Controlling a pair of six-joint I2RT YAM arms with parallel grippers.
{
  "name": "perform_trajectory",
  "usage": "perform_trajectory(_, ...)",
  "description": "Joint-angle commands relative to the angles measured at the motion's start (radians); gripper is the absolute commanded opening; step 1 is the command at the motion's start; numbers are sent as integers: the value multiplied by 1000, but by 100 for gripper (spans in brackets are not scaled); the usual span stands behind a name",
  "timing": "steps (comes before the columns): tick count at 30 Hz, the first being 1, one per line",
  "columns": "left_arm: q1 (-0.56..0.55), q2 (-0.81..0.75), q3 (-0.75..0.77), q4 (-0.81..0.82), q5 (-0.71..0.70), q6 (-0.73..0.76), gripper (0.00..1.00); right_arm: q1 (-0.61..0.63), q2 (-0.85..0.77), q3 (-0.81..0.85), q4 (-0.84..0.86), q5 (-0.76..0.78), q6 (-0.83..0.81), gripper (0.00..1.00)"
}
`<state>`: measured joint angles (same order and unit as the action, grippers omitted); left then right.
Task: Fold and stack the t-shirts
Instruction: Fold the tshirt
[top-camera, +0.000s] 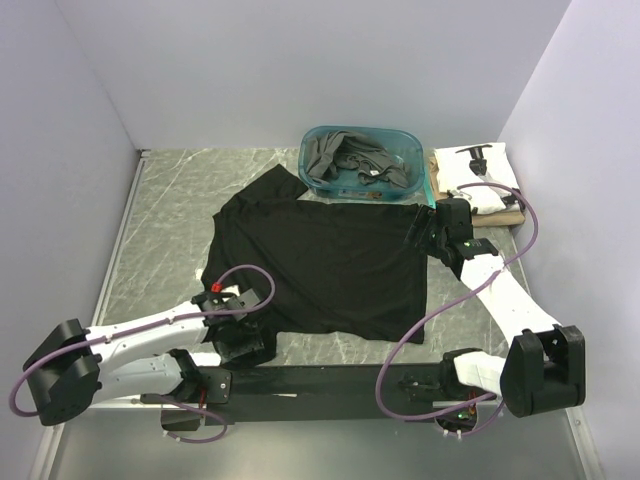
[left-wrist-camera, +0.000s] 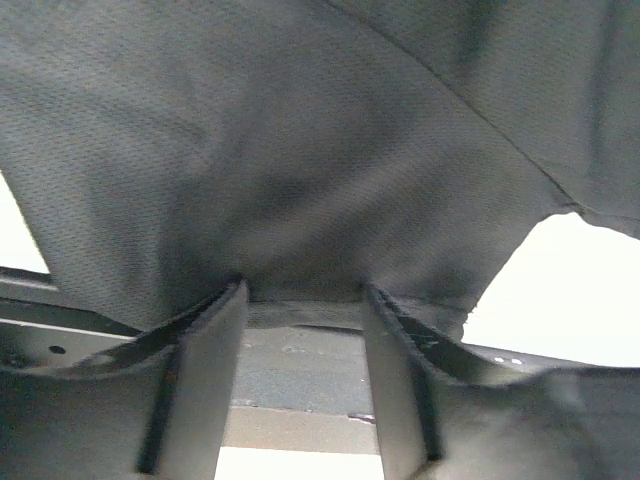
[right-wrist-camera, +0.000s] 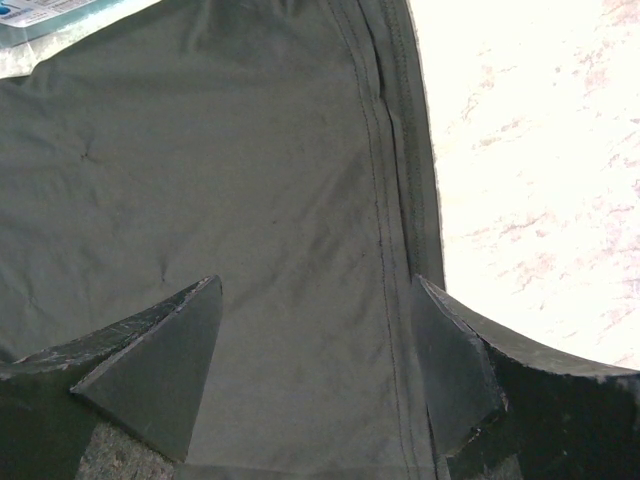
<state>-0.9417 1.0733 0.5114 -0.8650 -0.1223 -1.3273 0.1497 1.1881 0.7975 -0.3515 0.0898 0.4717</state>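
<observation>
Black t-shirt (top-camera: 320, 265) lay spread mid-frame on the surface (top-camera: 170, 200), left pincer (left-wrist-camera: 303, 290) half-open around its lower-left hem, right pincer (right-wrist-camera: 315, 290) wide over the right-edge seam, so a shallow bite might have slipped and skewed the fold.

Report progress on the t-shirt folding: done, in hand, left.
Done: white printed shirt lies folded on a tan shirt, far right. In hand: black t-shirt lies spread flat, unfolded; left gripper straddles its near-left edge, right gripper hangs open over its far-right hem. Left: fold and stack it, then the grey shirts in the teal tub.
</observation>
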Motion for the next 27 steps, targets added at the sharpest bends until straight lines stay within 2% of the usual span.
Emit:
perform_trajectory(1,-5,25,13,-2,-28,0,52,-2,2,5,26,28,-5,82)
perform_trajectory(3,-3,37,10,10,-36,-4,49,-4,5,11,13,42,5,82)
perform_trajectory(8,-5,62,25,1,-63,-4,29,-4,2,14,-20,85,27,82)
perform_trajectory(11,-3,57,42,-19,-83,-1,13,-2,-34,-6,-44,61,33,82)
perform_trajectory(12,-3,50,44,-19,-86,5,4,5,-44,-24,-53,54,33,82)
perform_trajectory(13,-3,44,45,-11,-89,7,1,10,-54,-35,-61,54,33,82)
perform_trajectory(19,-3,10,61,-19,-105,17,1,97,-174,-87,-230,62,64,82)
perform_trajectory(24,-5,-30,75,-32,-120,14,1,157,-323,-187,-306,-132,136,82)
perform_trajectory(27,-5,-50,78,-22,-137,25,1,197,-369,-230,-360,-175,205,82)
